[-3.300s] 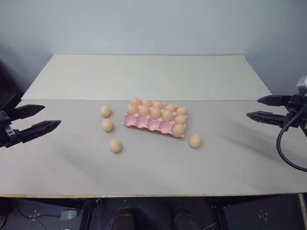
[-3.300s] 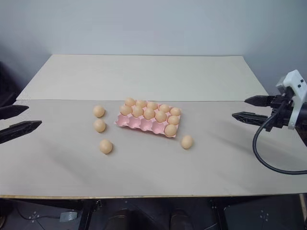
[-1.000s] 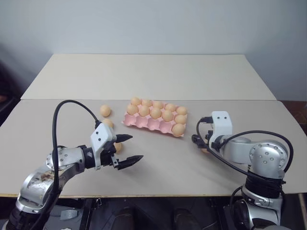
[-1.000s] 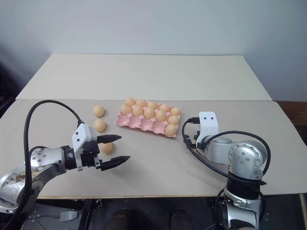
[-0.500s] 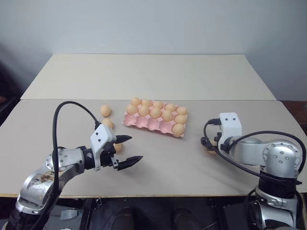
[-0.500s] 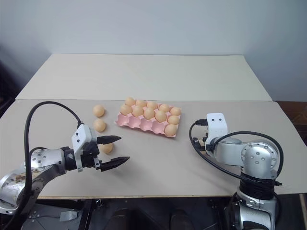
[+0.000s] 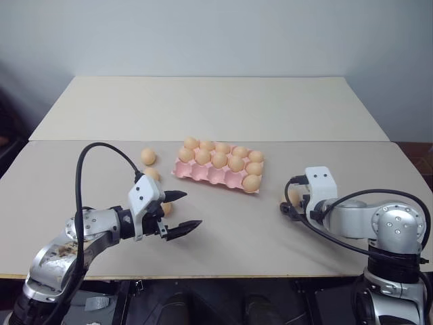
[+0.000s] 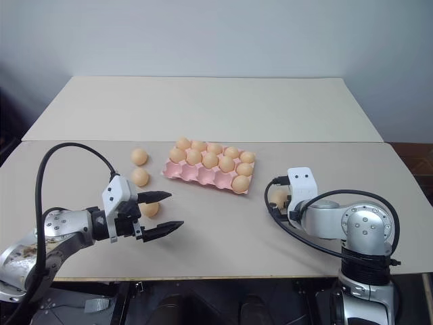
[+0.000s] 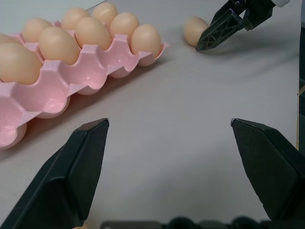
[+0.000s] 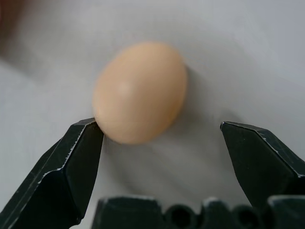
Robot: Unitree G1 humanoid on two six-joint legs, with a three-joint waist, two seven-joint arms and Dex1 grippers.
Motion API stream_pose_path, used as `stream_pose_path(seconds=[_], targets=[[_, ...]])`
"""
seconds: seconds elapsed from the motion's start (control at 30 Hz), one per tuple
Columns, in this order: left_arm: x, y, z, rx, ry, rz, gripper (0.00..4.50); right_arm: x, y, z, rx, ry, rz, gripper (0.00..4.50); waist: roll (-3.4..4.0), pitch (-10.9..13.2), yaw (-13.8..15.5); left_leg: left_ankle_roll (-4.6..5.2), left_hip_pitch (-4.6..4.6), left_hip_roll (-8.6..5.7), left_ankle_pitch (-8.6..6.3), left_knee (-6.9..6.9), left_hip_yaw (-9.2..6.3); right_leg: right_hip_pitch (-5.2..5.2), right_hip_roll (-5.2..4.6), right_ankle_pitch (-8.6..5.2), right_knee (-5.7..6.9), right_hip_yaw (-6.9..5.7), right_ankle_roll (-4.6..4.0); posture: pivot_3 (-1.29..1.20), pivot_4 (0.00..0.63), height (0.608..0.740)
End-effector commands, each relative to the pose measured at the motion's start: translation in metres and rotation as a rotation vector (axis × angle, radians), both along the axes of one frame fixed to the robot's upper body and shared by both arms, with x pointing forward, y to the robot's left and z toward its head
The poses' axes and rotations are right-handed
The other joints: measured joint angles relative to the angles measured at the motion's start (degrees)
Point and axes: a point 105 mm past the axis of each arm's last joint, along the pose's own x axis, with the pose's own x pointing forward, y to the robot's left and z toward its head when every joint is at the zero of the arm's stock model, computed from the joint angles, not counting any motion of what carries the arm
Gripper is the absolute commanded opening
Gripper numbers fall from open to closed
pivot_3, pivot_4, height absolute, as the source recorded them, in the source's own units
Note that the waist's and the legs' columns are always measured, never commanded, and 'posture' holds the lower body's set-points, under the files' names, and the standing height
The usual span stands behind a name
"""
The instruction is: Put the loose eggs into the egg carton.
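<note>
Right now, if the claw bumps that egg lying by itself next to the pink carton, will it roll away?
Probably. The egg is smooth and rounded and lies on a flat bare table, so a nudge would likely send it wobbling off. The open right claw has one finger right beside it. Its smooth shell may slip, so closing gently seems wise.

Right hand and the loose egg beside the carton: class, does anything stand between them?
Nothing visible does. The right hand is open with the egg just ahead between its fingers, on bare table. One finger looks almost against the egg.
</note>
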Motion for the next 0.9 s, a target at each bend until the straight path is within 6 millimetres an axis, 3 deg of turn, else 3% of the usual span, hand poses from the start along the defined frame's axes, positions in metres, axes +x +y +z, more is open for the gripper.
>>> stream_pose_path(seconds=[0.03, 0.4, 0.7, 0.8, 0.9], targets=[[0.0, 0.0, 0.008, -0.007, -0.044, -0.008, 4.48, 0.003, -0.003, 0.004, -0.017, -0.029, -0.023, 4.5, 0.0, 0.0, 0.0, 0.0, 0.0, 0.0, 0.0, 0.0, 0.0, 0.0, 0.0, 0.0, 0.0, 0.0, 0.0, 0.0, 0.15, 0.74], [0.001, 0.001, 0.009, -0.002, -0.05, 0.001, 4.48, 0.017, 0.02, 0.026, 0.007, -0.114, 0.062, 4.5, 0.0, 0.0, 0.0, 0.0, -0.04, 0.0, 0.0, -0.01, 0.01, -0.06, 0.0, 0.0, 0.0, 0.0, 0.0, 0.0, 0.15, 0.74], [0.001, 0.004, 0.009, 0.004, -0.053, 0.017, 4.48, 0.018, 0.014, 0.012, -0.009, -0.055, 0.05, 4.5, 0.0, 0.0, 0.0, 0.0, -0.08, 0.0, 0.0, -0.01, 0.01, -0.1, 0.0, 0.0, 0.0, 0.0, 0.0, 0.0, 0.15, 0.74], [0.0, 0.003, 0.009, 0.004, -0.053, 0.018, 4.5, 0.018, 0.016, 0.01, -0.018, -0.058, 0.053, 3.88, 0.0, 0.0, 0.0, 0.0, -0.08, 0.0, 0.0, -0.01, 0.02, -0.1, -0.01, 0.0, 0.0, 0.01, 0.0, 0.0, 0.15, 0.74], [0.0, 0.003, 0.009, 0.004, -0.054, 0.02, 4.5, 0.02, 0.02, 0.013, -0.011, -0.085, 0.058, 2.86, 0.0, 0.0, -0.1, 0.0, -0.05, 0.01, 0.0, -0.01, 0.02, -0.1, 0.01, 0.0, 0.02, 0.02, 0.0, 0.0, 0.15, 0.74]])
